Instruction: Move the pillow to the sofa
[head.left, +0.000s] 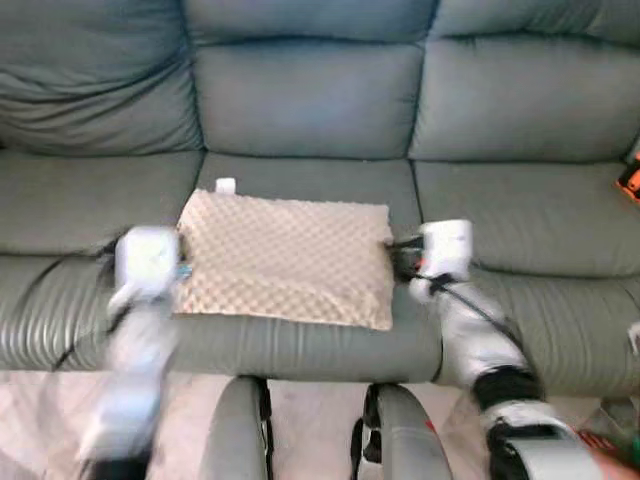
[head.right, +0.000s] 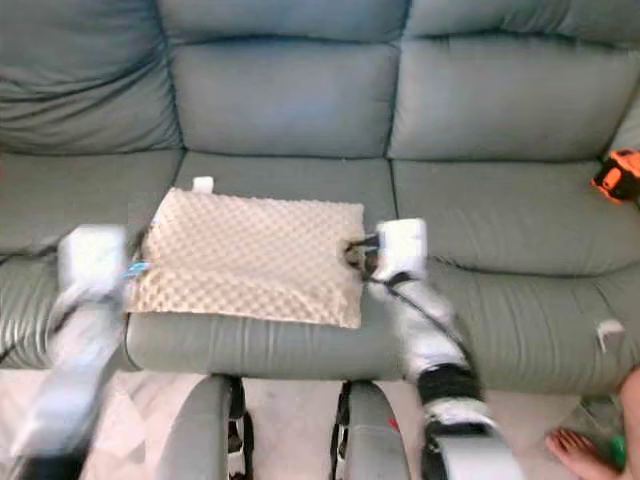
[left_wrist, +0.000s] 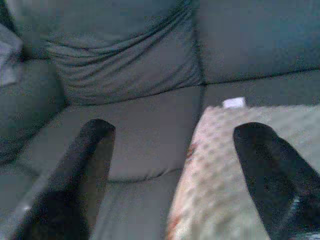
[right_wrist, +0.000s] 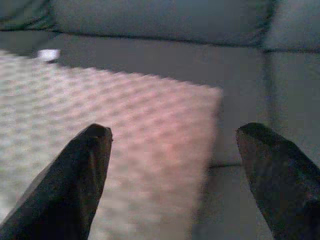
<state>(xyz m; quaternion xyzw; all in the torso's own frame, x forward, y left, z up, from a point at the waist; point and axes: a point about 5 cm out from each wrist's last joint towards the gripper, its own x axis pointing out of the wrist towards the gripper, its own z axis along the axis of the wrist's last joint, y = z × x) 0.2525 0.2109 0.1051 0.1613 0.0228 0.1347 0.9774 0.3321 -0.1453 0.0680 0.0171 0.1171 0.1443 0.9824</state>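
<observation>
Silver arms reach from the head views toward a grey leather sofa (head.left: 300, 100); one beige dimpled pillow (head.left: 285, 260) lies flat on its middle seat, white tag (head.left: 225, 185) unreadable. Left wrist: left gripper (left_wrist: 170, 170) spread wide at the pillow's edge, gripping nothing. Right wrist: right gripper (right_wrist: 175, 175) equally wide, empty

You face a grey-green leather sofa (head.left: 310, 100) with three back cushions and three seat cushions. Its front edge shows vertical pleats. Below it you see a pale, marbled floor (head.right: 300, 425). An orange object (head.right: 617, 175) rests on the far right seat. A person's bare foot (head.right: 578, 447) stands on the floor at lower right.
</observation>
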